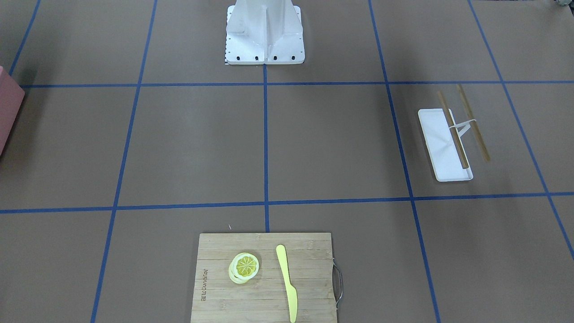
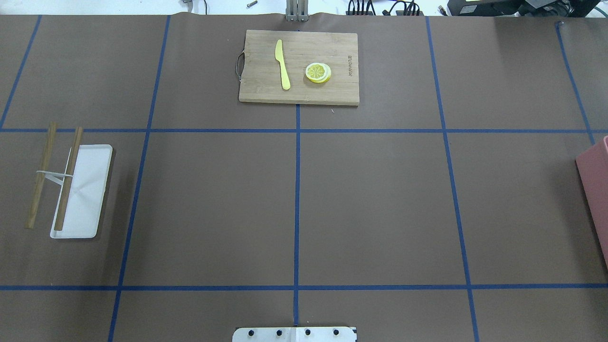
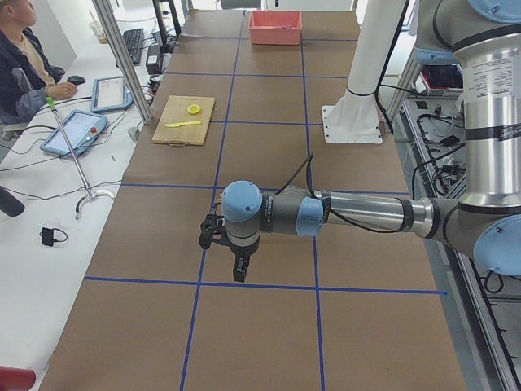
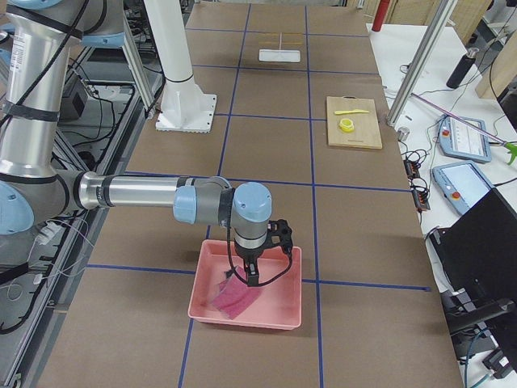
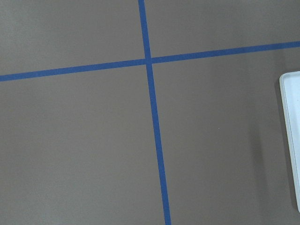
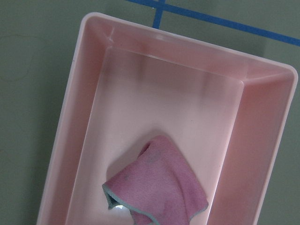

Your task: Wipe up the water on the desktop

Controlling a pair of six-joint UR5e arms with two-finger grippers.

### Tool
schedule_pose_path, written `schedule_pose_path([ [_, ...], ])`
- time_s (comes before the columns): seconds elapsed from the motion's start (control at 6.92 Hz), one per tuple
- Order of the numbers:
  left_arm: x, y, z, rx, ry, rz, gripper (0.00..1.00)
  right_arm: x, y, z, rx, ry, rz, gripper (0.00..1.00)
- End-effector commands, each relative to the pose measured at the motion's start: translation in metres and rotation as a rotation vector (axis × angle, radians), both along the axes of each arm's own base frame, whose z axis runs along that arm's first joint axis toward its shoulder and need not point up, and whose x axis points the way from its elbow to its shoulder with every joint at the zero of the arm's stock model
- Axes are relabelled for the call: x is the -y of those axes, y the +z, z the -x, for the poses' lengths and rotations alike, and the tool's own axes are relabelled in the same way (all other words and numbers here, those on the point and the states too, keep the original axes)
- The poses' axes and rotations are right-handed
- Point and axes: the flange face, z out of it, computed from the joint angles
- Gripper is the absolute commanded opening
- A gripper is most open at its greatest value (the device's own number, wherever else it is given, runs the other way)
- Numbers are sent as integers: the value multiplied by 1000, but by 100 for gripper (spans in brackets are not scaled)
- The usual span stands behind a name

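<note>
The desktop (image 2: 370,204) is a flat brown surface with a grid of blue tape lines; I make out no water on it. A crumpled pink cloth (image 6: 157,183) lies in a pink bin (image 6: 70,117) at the table's right end. In the exterior right view my right gripper (image 4: 252,279) hangs over the bin (image 4: 279,311), just above the cloth (image 4: 234,299); I cannot tell if it is open or shut. In the exterior left view my left gripper (image 3: 239,273) hangs above the desktop near a tape crossing; I cannot tell its state. Neither wrist view shows fingers.
A white tray (image 2: 88,190) with two wooden sticks (image 2: 42,175) across it lies at the left end. A bamboo cutting board (image 2: 327,47) at the far edge carries a yellow knife (image 2: 282,71) and lemon slices (image 2: 318,72). The robot's mount (image 2: 294,334) is at the near edge.
</note>
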Motion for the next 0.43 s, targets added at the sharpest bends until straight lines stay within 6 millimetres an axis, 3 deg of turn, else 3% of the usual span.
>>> schedule_pose_path([
  [0.0,1,-21,1,-3,-2,-45,98,2,-5,3,53,8,-4,100],
  [0.14,-1,-31,3,3,-8,-62,98,6,-21,2,54,8,-45,100],
  [0.29,9,-28,5,-3,-38,-30,98,-2,-20,-11,53,41,-45,100],
])
